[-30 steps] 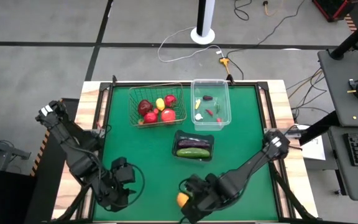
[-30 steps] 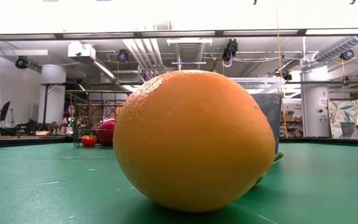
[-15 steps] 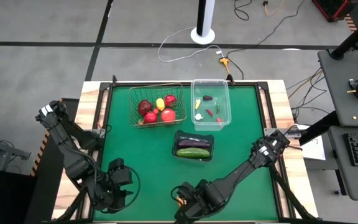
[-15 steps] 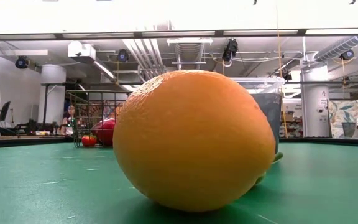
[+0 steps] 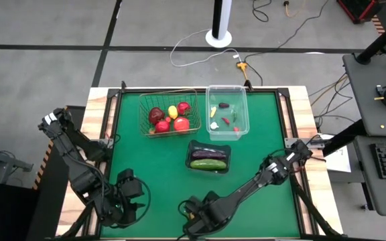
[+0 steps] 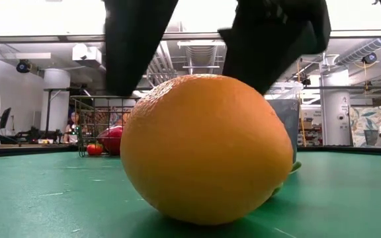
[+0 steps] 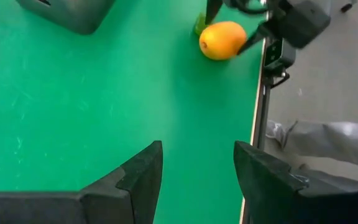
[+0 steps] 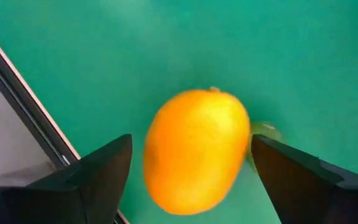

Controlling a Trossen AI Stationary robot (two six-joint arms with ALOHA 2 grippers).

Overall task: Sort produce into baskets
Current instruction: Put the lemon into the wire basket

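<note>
An orange fruit (image 6: pixel 207 149) lies on the green mat by the table's near edge; it also shows in the right wrist view (image 8: pixel 194 149) and the left wrist view (image 7: pixel 222 40). My right gripper (image 5: pixel 194 219) is open above it, one finger on each side, with a gap to each, and hides most of it in the high view. A small green thing (image 8: pixel 264 131) lies against the orange. My left gripper (image 5: pixel 138 198) is open and empty at the near left. The wire basket (image 5: pixel 169 112), clear tub (image 5: pixel 226 112) and dark tray (image 5: pixel 210 158) hold the other produce.
The table's near edge (image 8: pixel 30 106) runs close beside the orange. The wire basket holds red fruits and a lemon, the tub small chilies and garlic, and the tray a cucumber and an eggplant. Bare green mat lies between the tray and both grippers.
My right gripper has shifted only slightly sideways near the orange, and has mostly come down: its two fingers now show above the orange in the low view. The orange has stayed where it was.
</note>
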